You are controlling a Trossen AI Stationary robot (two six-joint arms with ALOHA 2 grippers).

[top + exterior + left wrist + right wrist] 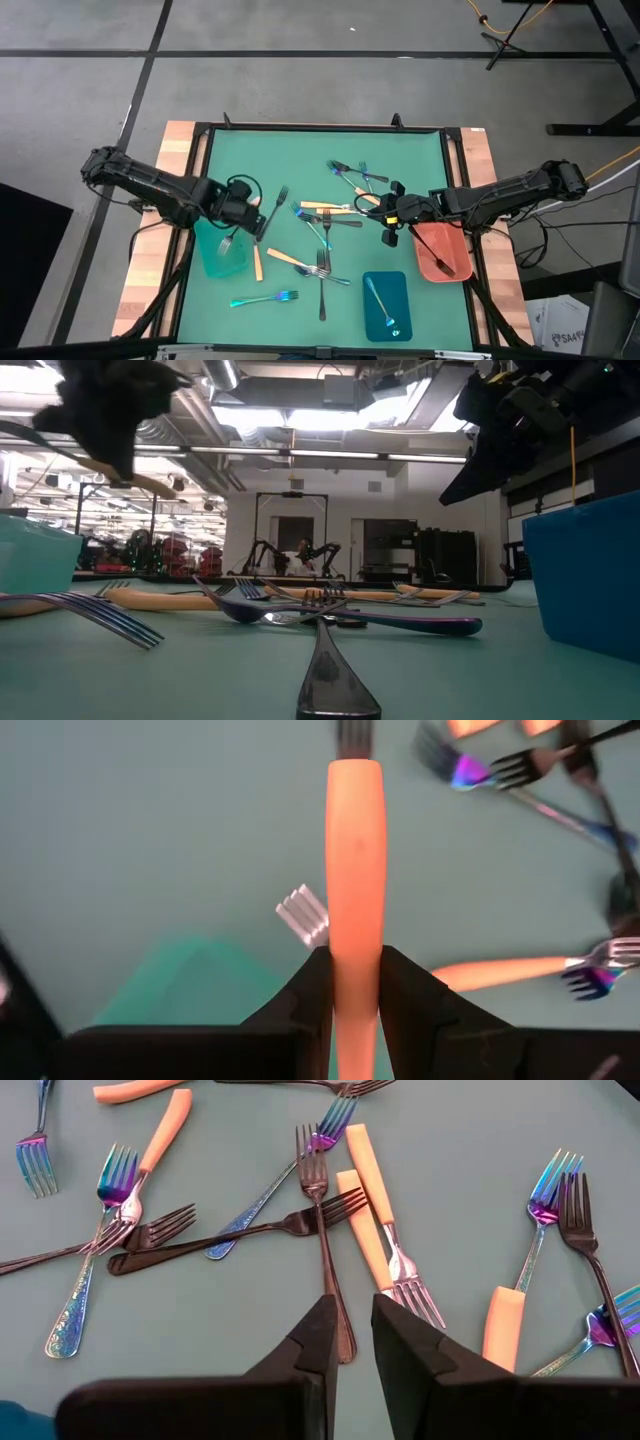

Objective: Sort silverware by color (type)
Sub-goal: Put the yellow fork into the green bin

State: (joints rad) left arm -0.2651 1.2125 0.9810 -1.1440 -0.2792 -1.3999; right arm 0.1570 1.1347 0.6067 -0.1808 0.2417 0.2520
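Silverware [325, 228] lies scattered over the middle of the green table [300, 150]: orange-handled forks, iridescent blue ones and dark ones, several crossing each other.

Left gripper [258, 222] hangs just beside the teal tray [205, 262], by the tray's inner edge, its fingers [310, 990] clamped on the orange handle of a fork [355, 870]. In the left wrist view the handle runs straight out between the two fingers, with its butt at the far end. The fork's silver head [226, 246] hangs over the teal tray.

Right gripper [391, 228] is above the table, near the salmon tray [428, 262] and close to the pile. Its fingers [318, 1342] stand nearly together with a narrow gap and hold nothing; a dark fork [322, 1230] lies on the table just ahead of them.

The salmon tray holds a dark utensil [441, 261]. The blue tray [398, 292], at the near edge, holds an iridescent piece [378, 302].
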